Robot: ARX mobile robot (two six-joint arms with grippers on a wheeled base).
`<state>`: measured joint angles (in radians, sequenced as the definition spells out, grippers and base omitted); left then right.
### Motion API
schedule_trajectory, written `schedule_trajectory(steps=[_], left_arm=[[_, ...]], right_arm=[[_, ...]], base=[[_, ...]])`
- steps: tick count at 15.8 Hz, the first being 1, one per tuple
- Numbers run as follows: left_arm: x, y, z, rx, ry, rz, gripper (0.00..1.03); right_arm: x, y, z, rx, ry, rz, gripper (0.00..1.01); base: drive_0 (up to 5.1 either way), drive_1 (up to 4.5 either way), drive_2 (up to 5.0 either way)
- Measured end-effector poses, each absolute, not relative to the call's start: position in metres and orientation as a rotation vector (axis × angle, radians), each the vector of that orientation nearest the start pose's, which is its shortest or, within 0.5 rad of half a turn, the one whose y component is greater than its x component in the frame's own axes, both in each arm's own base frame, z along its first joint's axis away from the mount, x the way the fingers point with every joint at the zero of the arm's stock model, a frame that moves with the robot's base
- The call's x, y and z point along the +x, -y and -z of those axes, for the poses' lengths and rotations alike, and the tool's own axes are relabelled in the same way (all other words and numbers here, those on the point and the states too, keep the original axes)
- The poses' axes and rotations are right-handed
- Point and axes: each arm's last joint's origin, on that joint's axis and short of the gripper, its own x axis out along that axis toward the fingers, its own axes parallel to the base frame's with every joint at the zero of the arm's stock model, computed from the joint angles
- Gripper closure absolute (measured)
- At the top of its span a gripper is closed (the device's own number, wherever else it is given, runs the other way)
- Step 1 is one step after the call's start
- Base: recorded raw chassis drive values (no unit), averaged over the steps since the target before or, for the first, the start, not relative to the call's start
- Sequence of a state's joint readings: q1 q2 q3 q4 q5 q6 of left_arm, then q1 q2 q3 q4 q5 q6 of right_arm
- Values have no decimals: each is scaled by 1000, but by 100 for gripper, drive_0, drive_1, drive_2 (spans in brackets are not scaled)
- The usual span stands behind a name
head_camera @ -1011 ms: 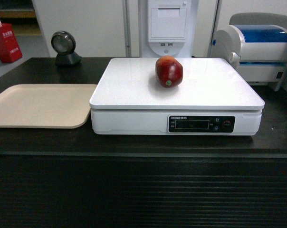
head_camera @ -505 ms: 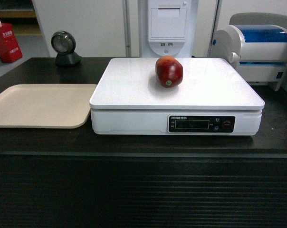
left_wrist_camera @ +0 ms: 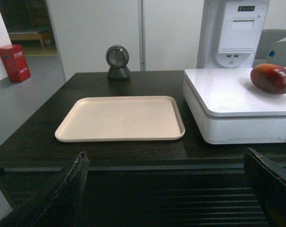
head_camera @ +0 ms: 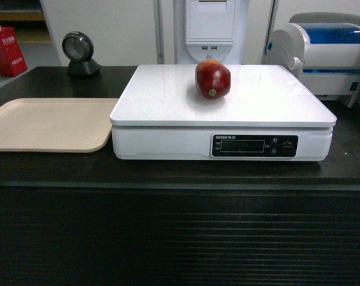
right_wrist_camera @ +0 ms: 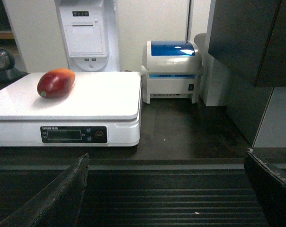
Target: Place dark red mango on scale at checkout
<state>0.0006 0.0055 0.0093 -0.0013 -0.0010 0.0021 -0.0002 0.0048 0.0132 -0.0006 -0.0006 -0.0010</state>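
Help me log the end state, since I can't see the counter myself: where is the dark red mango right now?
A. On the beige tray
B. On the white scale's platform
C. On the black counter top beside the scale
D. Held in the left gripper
B: the dark red mango rests on the scale platform, and the beige tray holds nothing.

The scale (head_camera: 223, 113) is filling the middle of the counter (head_camera: 49, 170), with the dark red mango (head_camera: 213, 79) sitting alone on its platform, open above and around. A beige tray (head_camera: 49, 124) is lying just left; a blue-lidded machine (head_camera: 323, 50) is standing behind right.
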Motion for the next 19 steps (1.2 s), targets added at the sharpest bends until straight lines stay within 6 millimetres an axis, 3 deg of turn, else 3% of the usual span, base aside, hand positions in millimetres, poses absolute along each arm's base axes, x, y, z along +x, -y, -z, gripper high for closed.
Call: schedule_trajectory(steps=[19], left_arm=[[97, 0, -166, 1, 0, -2, 5]], right_arm=[[97, 0, -167, 0, 4, 0, 3]], base=[[0, 0, 0]])
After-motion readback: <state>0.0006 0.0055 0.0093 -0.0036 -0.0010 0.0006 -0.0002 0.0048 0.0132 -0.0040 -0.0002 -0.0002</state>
